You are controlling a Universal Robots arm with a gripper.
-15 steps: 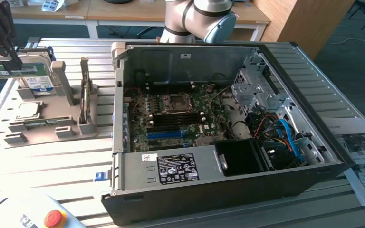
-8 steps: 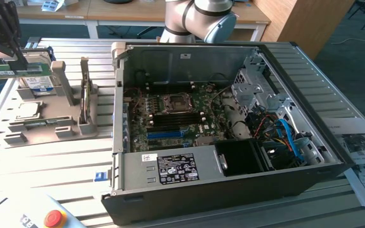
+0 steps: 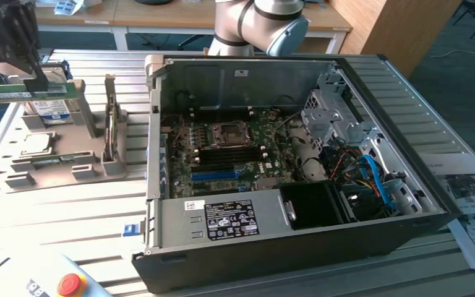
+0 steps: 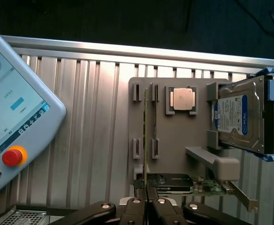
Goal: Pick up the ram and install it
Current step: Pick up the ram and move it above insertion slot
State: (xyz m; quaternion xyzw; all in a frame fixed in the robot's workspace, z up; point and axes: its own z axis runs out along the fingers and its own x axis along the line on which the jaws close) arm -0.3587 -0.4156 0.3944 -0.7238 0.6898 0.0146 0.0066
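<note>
Slatted aluminium table (image 3: 56, 210), office desks behind.

Gripper (image 4: 146, 206): jaws nearly closed, pinching the ram (image 3: 23, 94) by its upper long edge. The stick is held level. Judged reason: the contact edge faces down and stays clear of the fingers.

Position: the ram hangs at the exterior view's far left, above the tray (image 4: 174, 140), edge-on to the wrist camera and in line with the tray's clips (image 4: 137, 92).

Around it on the tray are the CPU (image 4: 182, 99), the drive (image 4: 240, 119) standing on edge, and a green card (image 4: 188, 185).

The case (image 3: 303, 241) lies open, well apart toward the exterior view's right, with the board (image 3: 229, 148) facing up.

In the way: the case's side wall stands between ram and board. The pendant (image 4: 15, 117) lies near the tray.
</note>
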